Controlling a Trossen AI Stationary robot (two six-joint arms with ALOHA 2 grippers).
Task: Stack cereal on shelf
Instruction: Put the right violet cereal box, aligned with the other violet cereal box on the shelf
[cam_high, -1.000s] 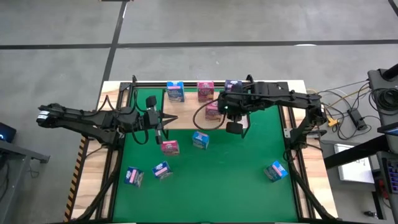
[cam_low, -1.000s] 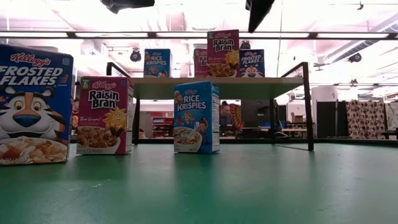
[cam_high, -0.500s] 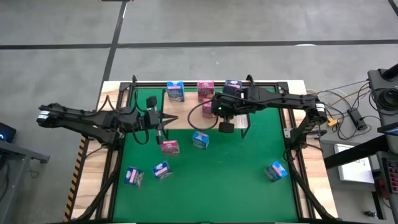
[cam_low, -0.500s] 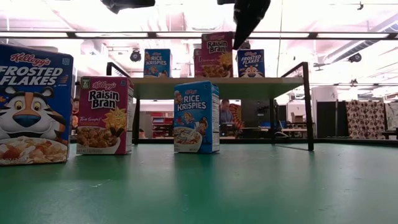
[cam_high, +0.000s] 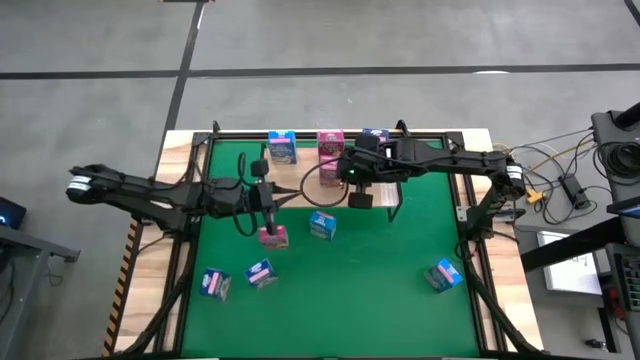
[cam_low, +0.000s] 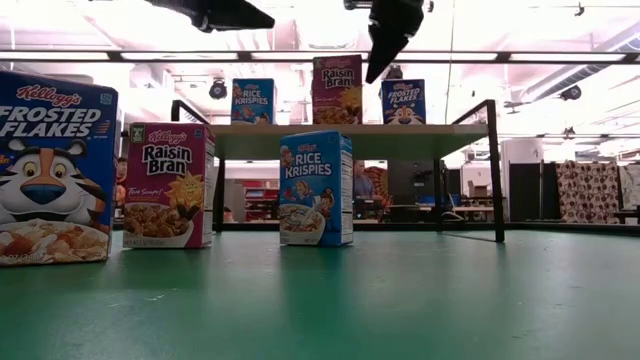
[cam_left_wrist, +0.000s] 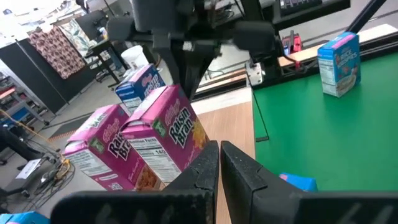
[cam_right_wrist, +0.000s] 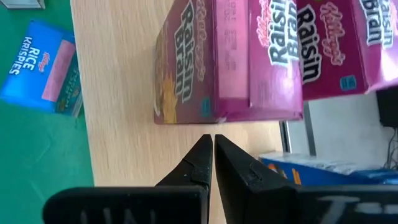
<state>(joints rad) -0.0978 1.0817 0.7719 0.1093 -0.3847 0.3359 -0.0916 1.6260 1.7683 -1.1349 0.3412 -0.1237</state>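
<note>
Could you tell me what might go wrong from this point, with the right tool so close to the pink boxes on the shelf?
1. The right tool, shut and empty, points at a Raisin Bran box on the shelf; a nudge might tip it into the second pink box.
2. The left tool, also shut, hangs near the pink box on the mat; descending shut, it would likely push it rather than grasp.

Three pink boxes, three light blue boxes, three dark blue boxes.
</note>
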